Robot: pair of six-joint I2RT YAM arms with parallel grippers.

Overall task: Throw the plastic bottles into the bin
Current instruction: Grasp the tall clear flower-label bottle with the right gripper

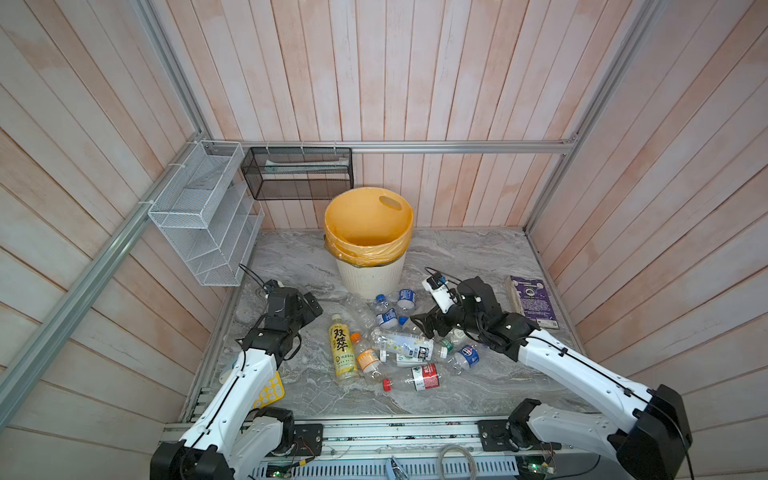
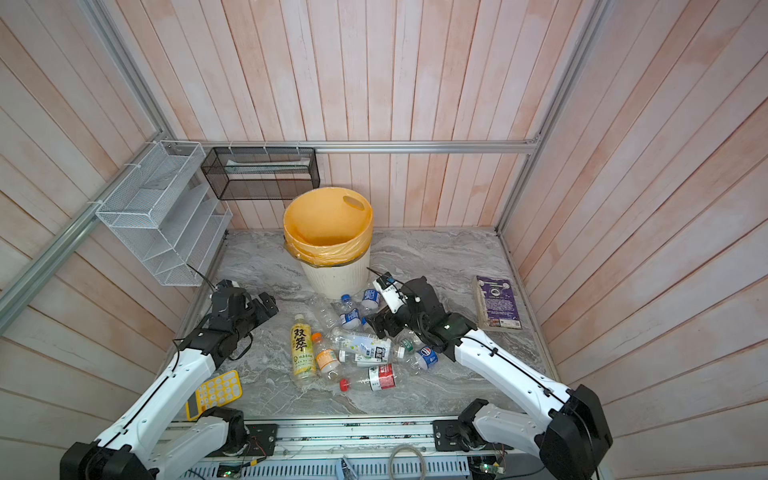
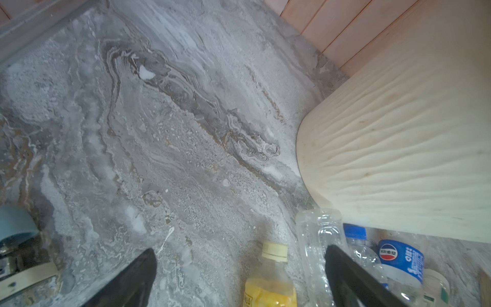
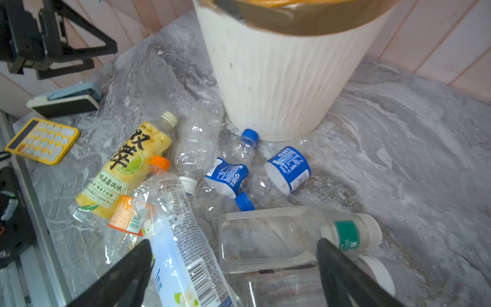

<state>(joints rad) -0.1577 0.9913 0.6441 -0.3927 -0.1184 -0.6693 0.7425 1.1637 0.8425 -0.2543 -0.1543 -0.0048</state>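
**Both pincers open; bottles piled in front of the bin**

Your right gripper [image 4: 235,248] hangs over the right side of the pile with its jaws spread wide. In the right wrist view a clear bottle with a green neck band [image 4: 265,239] lies between its fingers, but you cannot tell whether they touch it. Your left gripper [image 1: 312,305] is spread wide too and holds nothing, above the bare marble table [image 1: 478,257] to the left of the pile. The plastic bottles [image 1: 401,347] lie on their sides in a cluster between your two arms, just on the near side of the bin [image 1: 370,278]. Two blue-labelled ones sit close to its base. The bin stands upright at the far middle, near the back wall.
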